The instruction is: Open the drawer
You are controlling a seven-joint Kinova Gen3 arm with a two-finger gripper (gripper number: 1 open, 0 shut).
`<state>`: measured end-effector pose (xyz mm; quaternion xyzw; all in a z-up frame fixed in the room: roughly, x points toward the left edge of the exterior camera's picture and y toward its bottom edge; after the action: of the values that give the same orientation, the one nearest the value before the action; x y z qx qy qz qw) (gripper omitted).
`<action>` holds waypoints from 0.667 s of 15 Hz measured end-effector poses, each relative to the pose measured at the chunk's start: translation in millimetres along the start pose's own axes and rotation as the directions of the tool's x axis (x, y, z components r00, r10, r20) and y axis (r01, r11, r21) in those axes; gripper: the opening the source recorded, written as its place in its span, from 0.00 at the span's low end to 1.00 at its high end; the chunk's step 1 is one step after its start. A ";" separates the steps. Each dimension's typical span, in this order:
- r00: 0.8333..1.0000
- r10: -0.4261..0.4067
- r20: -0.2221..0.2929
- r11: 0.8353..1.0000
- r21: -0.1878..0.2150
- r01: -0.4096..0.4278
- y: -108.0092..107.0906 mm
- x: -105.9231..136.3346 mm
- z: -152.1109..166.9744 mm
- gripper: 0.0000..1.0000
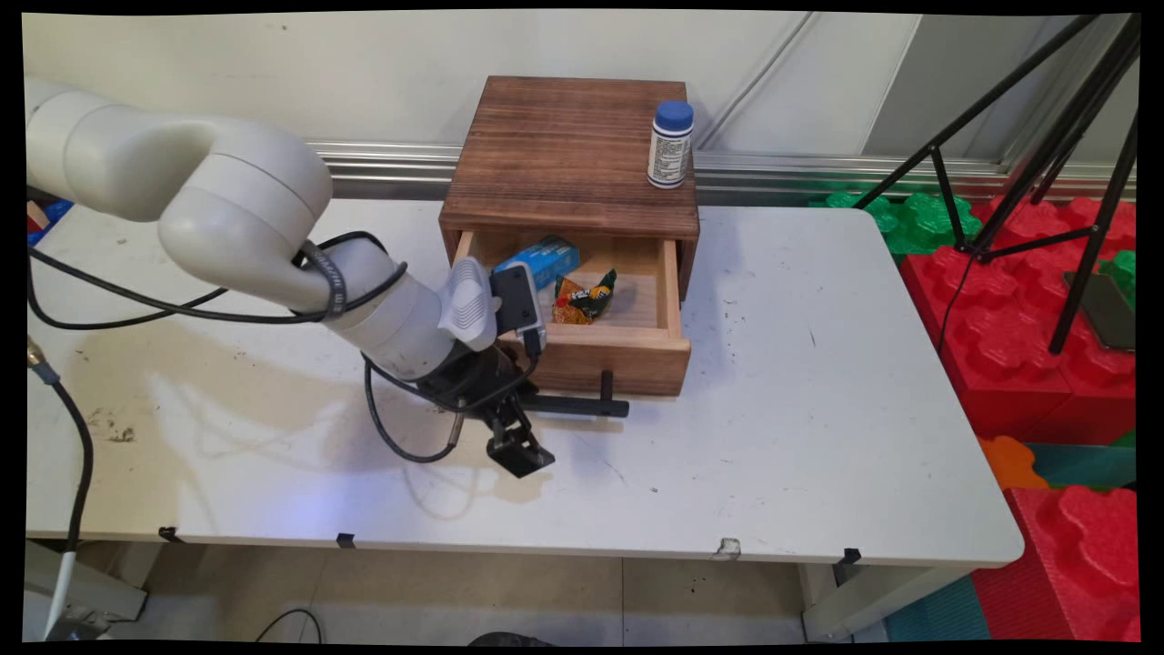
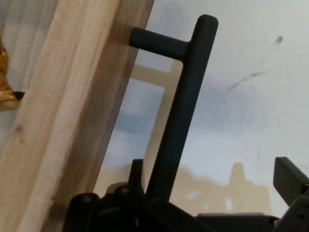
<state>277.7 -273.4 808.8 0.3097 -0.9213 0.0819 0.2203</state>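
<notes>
A dark wooden box [image 1: 568,155] stands at the table's back with its light wood drawer [image 1: 627,362] pulled out. Inside the drawer lie a blue carton [image 1: 546,259] and an orange and green snack packet [image 1: 584,298]. My gripper [image 1: 514,426] hangs low at the left end of the drawer's black bar handle [image 1: 582,407] and is open. In the hand view the handle [image 2: 183,111] runs up between my two fingers, with the gripper [image 2: 211,170] holding nothing. The drawer front [image 2: 63,121] lies to the left, and a corner of the packet [image 2: 5,82] shows. A white bottle with a blue cap [image 1: 670,144] stands on the box's top.
Black tripod legs [image 1: 1046,155] stand off the table's right side above red foam blocks [image 1: 1009,318] and green foam blocks [image 1: 918,218]. Black cables [image 1: 136,305] hang from the arm over the table's left part. The table's near edge [image 1: 546,546] runs below the gripper.
</notes>
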 end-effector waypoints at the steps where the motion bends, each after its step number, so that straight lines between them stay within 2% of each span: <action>1: 1.000 0.003 0.000 1.000 -0.004 -0.003 3.0 -0.8 -1.3 1.00; 10: 1.000 0.020 0.013 0.999 -0.046 -0.019 31.1 -12.1 -11.4 1.00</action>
<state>271.5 -238.9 813.0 0.2962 -0.9274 0.0608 0.2203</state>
